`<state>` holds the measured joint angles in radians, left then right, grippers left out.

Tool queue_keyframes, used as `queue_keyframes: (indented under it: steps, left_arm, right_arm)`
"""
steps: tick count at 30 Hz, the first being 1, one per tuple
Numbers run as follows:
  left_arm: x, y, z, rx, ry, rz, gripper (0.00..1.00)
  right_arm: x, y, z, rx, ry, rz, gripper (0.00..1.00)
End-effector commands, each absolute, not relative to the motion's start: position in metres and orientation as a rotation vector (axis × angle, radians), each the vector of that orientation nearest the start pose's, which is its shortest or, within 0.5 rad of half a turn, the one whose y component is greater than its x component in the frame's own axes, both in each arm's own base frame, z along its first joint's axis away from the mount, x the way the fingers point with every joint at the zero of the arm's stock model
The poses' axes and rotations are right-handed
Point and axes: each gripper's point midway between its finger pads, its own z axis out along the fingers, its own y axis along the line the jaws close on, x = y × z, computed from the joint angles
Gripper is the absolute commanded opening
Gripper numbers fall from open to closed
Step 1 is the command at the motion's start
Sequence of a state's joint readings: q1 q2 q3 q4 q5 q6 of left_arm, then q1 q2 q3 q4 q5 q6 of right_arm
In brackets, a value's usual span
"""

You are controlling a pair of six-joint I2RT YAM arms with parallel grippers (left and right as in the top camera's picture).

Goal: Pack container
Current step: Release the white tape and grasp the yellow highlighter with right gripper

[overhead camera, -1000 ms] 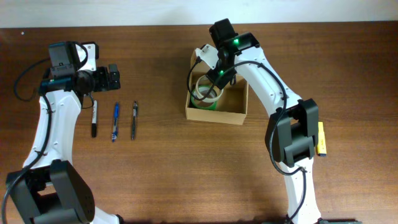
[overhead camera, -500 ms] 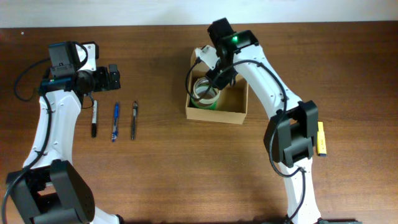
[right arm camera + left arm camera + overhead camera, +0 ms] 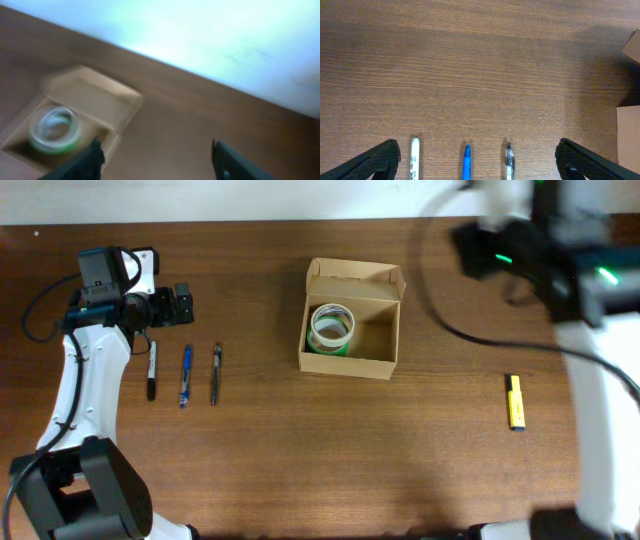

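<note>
While tape rolls (image 3: 332,327) sit in the container (image 3: 345,365), the left claw (image 3: 477,152) and, seemingly, the blurred right claw (image 3: 156,152) gape.

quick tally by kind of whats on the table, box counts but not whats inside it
Pens: 2, the blue pen and the dark pen
Markers: 2, the white marker and the yellow highlighter
Boxes: 1, the cardboard box
Total: 5
</note>
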<state>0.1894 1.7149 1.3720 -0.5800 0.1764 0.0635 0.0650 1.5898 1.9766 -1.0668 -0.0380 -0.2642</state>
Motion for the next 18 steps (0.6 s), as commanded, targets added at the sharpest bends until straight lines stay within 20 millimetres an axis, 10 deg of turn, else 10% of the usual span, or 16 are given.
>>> queue_keyframes:
  steps: [1, 9, 18]
  left_arm:
    - [0.457, 0.056, 0.162, -0.063, 2.458, -0.115, 0.99]
    - [0.457, 0.056, 0.162, -0.064, 2.458, -0.116, 0.99]
    - [0.457, 0.056, 0.162, -0.064, 2.458, -0.116, 1.0]
  right_arm:
    - [0.39, -0.023, 0.303, -0.21, 2.396, -0.112, 0.74]
    - [0.332, -0.088, 0.164, 0.036, 2.693, -0.072, 0.75]
    - [0.31, -0.114, 0.09, 0.175, 2.865, -0.03, 0.76]
